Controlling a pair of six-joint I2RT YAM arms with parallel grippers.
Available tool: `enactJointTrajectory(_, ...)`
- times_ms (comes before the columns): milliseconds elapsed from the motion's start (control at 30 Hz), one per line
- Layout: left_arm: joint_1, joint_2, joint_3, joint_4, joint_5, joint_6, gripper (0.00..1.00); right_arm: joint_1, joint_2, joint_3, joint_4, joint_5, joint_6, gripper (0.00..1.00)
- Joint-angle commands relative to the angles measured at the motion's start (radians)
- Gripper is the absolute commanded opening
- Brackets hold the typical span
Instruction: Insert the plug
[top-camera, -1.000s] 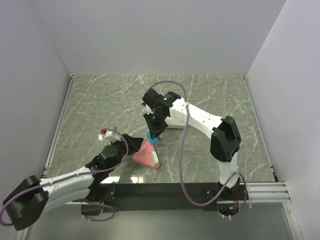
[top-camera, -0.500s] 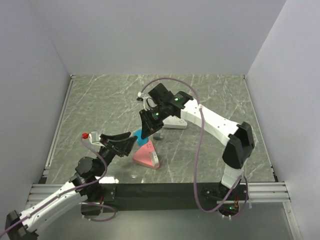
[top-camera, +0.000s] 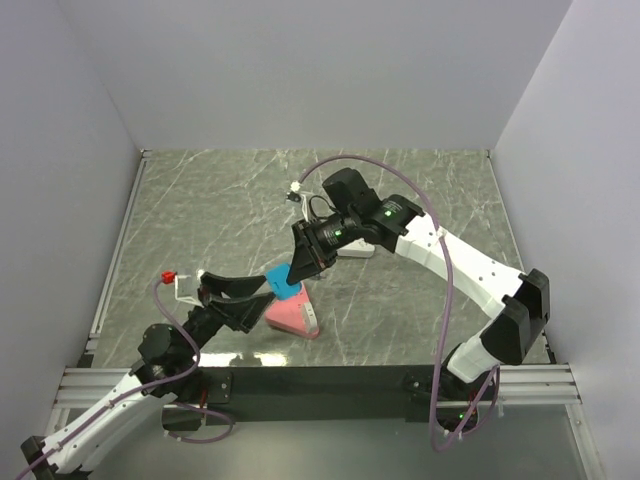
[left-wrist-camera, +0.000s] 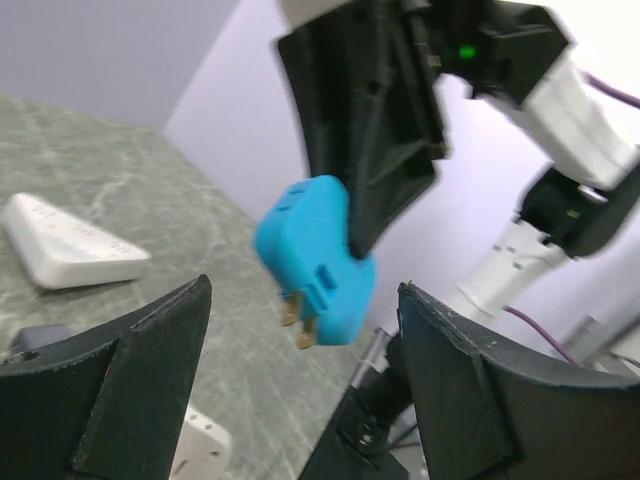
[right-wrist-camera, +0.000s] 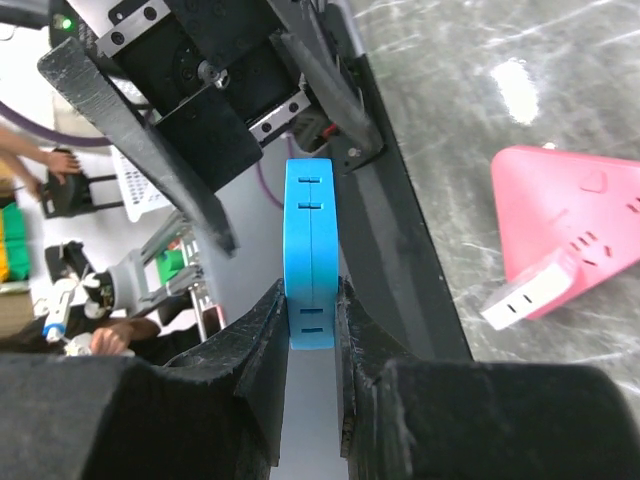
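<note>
- Grey marbled table (top-camera: 200, 200), boxed in by pale walls, carries two triangular power strips.
- Nearest the camera, at the lower left of the overhead frame, the left gripper (top-camera: 258, 296) has its jaws spread wide and holds nothing. The gap faces the plug.
- Just beyond it, the pink power strip (top-camera: 292, 313) lies flat on the table at lower centre, one corner pointing up the frame towards the plug.
- Above that corner, clear of the table, hangs the blue plug (top-camera: 283, 281). The left wrist view shows its two metal prongs (left-wrist-camera: 300, 320) bare and pointing down and out.
- The right gripper (top-camera: 296, 272) reaches down from centre frame, its jaws closed hard on the plug. The right wrist view shows them pinching it across its thin width, one pad on each broad flat face.
- Farthest back, the white power strip (top-camera: 352, 247) lies on the table behind the right arm, well apart from the plug.
- The plug looks like a light, rigid plastic block that will not give under pressure. Its smooth faces could let it twist or slip when pushed against a socket.
- The best hold is probably high on the flat faces, square to the body, with the prongs left free.
</note>
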Motion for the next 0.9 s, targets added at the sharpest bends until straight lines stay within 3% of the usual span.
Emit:
enactJointTrajectory(0, 0.003, 0.004, -0.104, 0.155, 0.154, -0.017, 0.81, -0.007, -0.053, -0.029, 0.106, -0.087, 0.017, 0.0)
enactJointTrajectory(333, 0.003, 0.113, -0.145, 0.392, 0.269, -0.083, 0.8, -0.007, -0.096, -0.086, 0.189, -0.165, 0.039, 0.0)
enactJointTrajectory(867, 0.003, 0.185, -0.125, 0.376, 0.231, -0.121, 0.76, -0.005, -0.125, -0.109, 0.215, -0.195, 0.016, 0.0)
